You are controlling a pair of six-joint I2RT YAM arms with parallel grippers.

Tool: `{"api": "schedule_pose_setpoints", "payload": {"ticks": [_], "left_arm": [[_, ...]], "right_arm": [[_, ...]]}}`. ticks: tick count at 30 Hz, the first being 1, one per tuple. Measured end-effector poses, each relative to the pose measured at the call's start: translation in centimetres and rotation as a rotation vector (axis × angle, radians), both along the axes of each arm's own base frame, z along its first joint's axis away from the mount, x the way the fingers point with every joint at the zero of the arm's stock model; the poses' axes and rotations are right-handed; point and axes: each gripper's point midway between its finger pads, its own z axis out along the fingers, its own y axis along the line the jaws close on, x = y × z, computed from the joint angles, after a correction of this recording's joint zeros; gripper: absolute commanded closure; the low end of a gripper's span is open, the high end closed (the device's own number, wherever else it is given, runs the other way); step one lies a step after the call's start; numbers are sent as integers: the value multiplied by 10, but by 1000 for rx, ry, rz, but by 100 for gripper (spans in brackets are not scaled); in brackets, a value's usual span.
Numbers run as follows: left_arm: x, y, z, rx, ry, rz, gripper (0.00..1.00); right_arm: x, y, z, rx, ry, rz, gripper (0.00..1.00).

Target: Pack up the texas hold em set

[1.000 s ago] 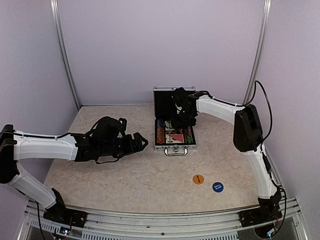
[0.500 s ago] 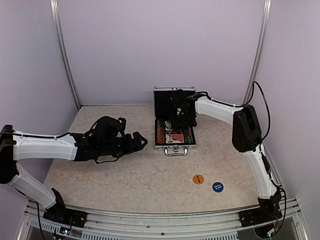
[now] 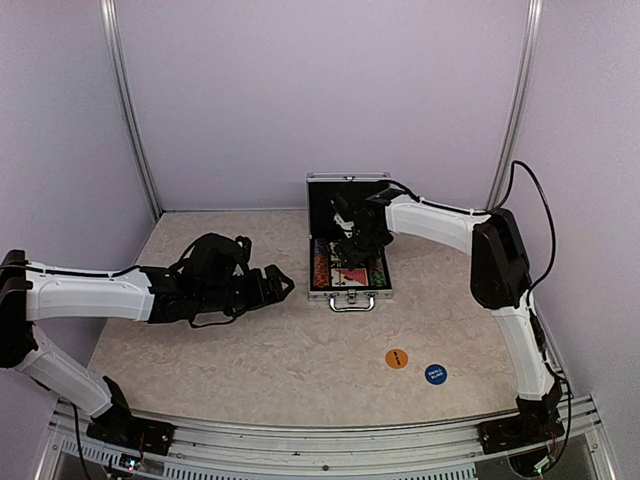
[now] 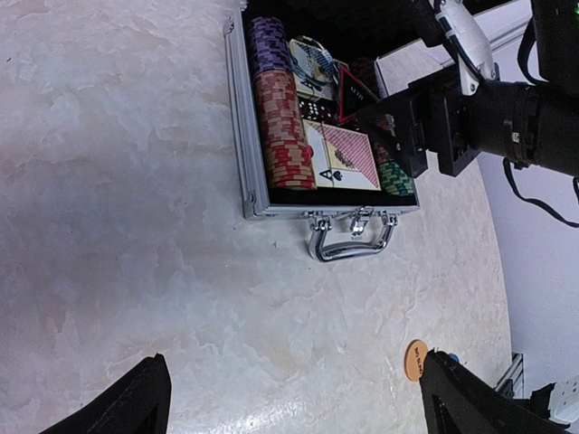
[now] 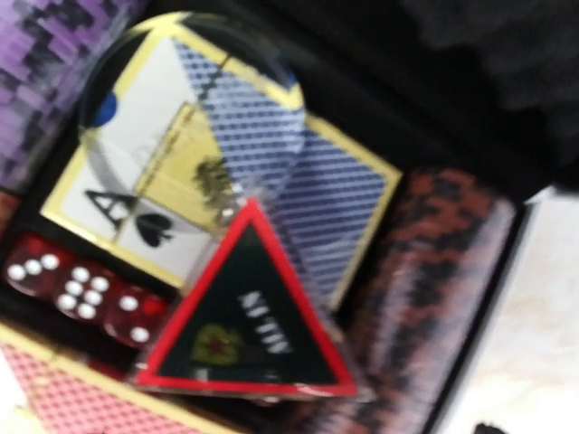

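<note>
The texas hold em set's silver briefcase (image 3: 349,294) lies open at mid-table, its black-lined lid (image 3: 324,205) upright. Inside it are chip rows (image 4: 282,127), card decks (image 4: 348,161), red dice (image 5: 72,291), a clear disc (image 5: 194,108) and the red-edged black triangular marker (image 5: 249,316), which lies loose on the blue deck. My right gripper (image 3: 352,243) hovers low over the case interior, open and holding nothing; its fingers stay outside the right wrist view. Left of the case, my left gripper (image 3: 283,284) is wide open and empty, pointing at it. An orange disc (image 3: 397,358) and a blue disc (image 3: 435,374) lie on the table near the front.
The case's chrome handle (image 4: 351,242) faces the front edge. The orange disc (image 4: 415,359) shows beside my left gripper's right finger (image 4: 470,407). Purple walls and metal posts close in the back and both sides. The marbled tabletop (image 3: 250,350) surrounds the case.
My right gripper has shifted slightly left over the case, and its jaws have spread wider. The left arm and both discs have stayed put.
</note>
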Motion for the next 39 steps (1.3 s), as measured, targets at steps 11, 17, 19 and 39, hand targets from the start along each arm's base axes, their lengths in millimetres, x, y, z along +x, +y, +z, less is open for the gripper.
{"api": "schedule_pose_setpoints", "payload": {"ticks": [11,17,19,39], "left_arm": [[-2,5,-2,16,9,11,5],[-5,10,-11,36,25,14,5],[-6,11,-13,39,29,14,5],[-7,15,-19,48,41,22,5]], "right_arm": [[28,11,35,12,-124,-1,14],[38,17,28,46,-147,-36,14],[41,20,19,50,-142,-44,14],[53,-3,-6,29,-140,-152,14]]}}
